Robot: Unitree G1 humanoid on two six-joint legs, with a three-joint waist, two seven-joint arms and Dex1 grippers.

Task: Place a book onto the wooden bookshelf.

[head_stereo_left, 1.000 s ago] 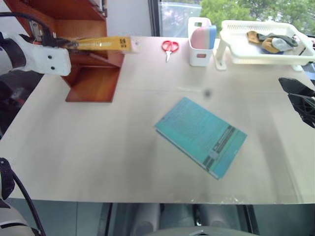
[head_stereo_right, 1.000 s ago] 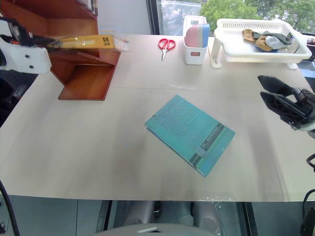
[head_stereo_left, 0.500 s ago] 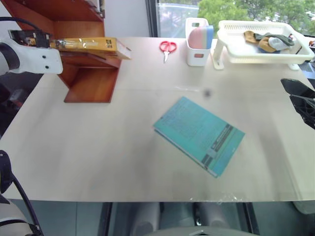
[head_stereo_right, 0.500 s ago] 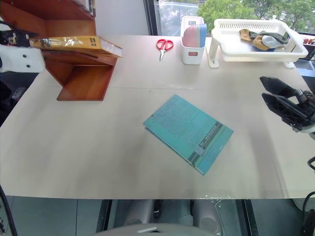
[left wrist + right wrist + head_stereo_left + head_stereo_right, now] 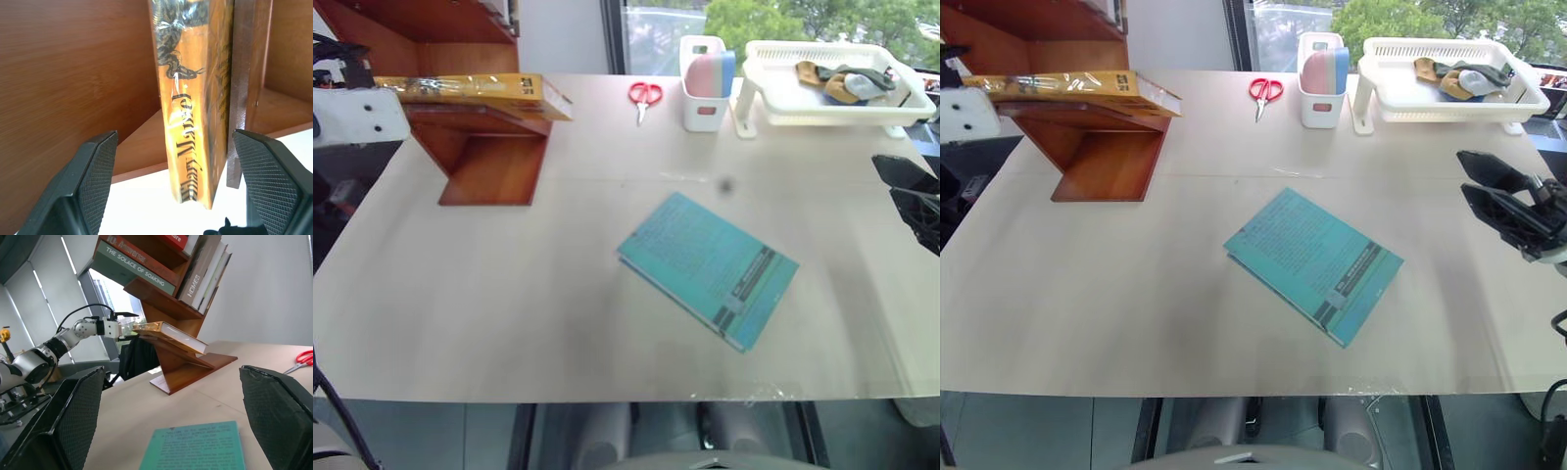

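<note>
Now the yellow-orange book [image 5: 475, 92] lies flat on the lowest slanted board of the wooden bookshelf [image 5: 489, 162], its near corner jutting a little past the board's edge over the counter [image 5: 538, 294]. A second ago my left hand [image 5: 171, 186] was clamped on its spine end; since then the fingers have sprung wide and the hand has slid off to the left, so the book rests on the shelf by itself. In the left wrist view the two black pads stand well apart on either side of the wrapped spine, touching neither face. I judge the placement done, with only the arm's retreat left, and the overhang looks stable enough. My right hand [image 5: 1508, 201] hangs at the counter's right edge, fingers spread and holding nothing. Farther out lie the teal book [image 5: 708, 268], red scissors [image 5: 644, 95], a white holder [image 5: 707, 73] and the white tray [image 5: 832, 93].
</note>
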